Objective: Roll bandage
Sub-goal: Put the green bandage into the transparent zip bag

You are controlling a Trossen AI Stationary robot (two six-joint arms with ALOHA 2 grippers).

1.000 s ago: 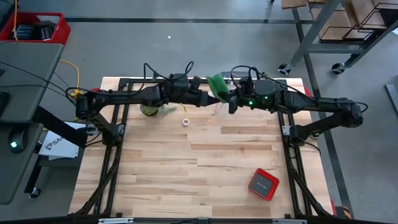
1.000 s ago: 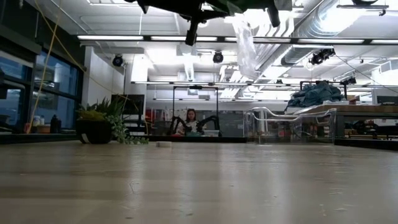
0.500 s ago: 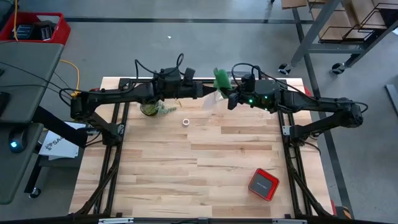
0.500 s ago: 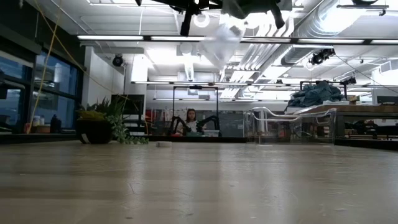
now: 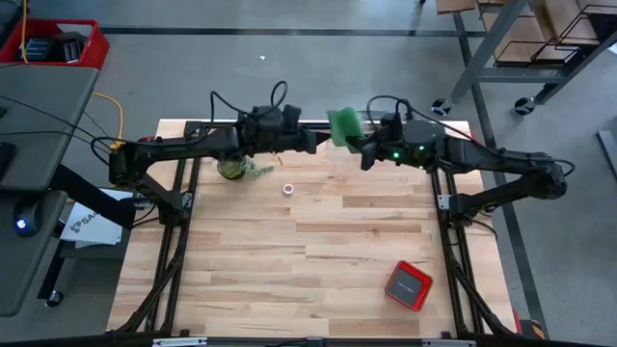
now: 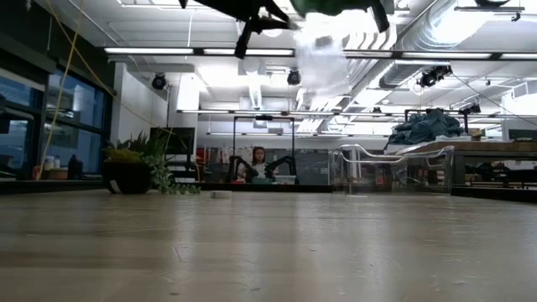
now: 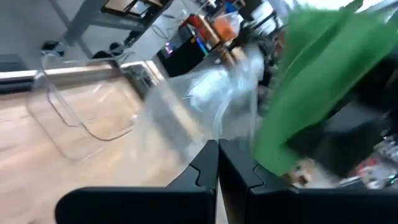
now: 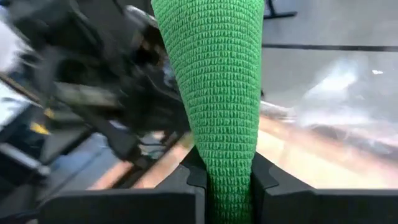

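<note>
Right gripper (image 8: 227, 180) clamped on bandage (image 8: 217, 81), long axis running forward toward closed left gripper (image 7: 217, 163) gripping clear bag (image 7: 186, 106).

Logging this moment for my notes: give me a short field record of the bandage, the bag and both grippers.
bandage: bright green knitted fabric bandage, pinched in the right gripper, held above the table's far edge
bag: crinkly clear plastic bag, at the shut left gripper, beside the bandage
table: pale wooden table
</note>
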